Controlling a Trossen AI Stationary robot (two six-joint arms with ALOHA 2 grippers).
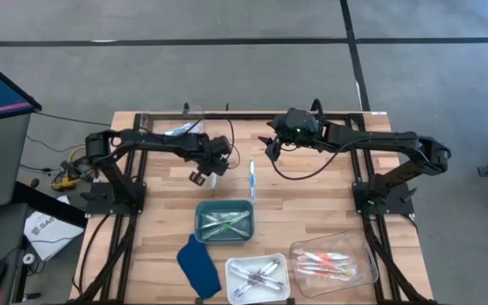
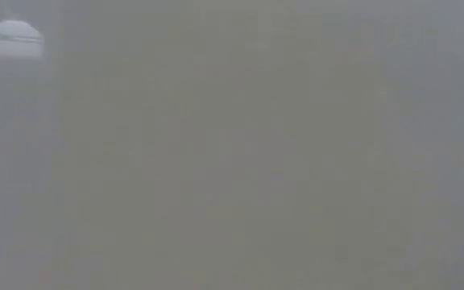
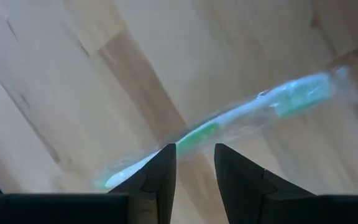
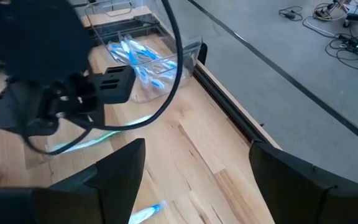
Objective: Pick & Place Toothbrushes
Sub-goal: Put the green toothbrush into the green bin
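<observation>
the left gripper [image 1: 202,176] hangs over the wooden table [image 1: 312,212], just behind the green tray [image 1: 224,219], its fingers [image 3: 160,177] partly open and empty above a green toothbrush [image 3: 229,121] in a clear wrapper, lying crosswise on the boards. the right gripper [image 1: 271,148] waits further back near the table's middle, jaws spread wide and empty. a blue toothbrush [image 1: 252,180] lies on the wood between the two grippers. more toothbrushes sit sorted in the green tray, a white tray [image 1: 258,276] and a clear tray [image 1: 333,262] at the front, with blue ones in a clear bin [image 4: 145,56] at the back edge. a dark blue cloth [image 1: 198,267] lies beside the white tray.
</observation>
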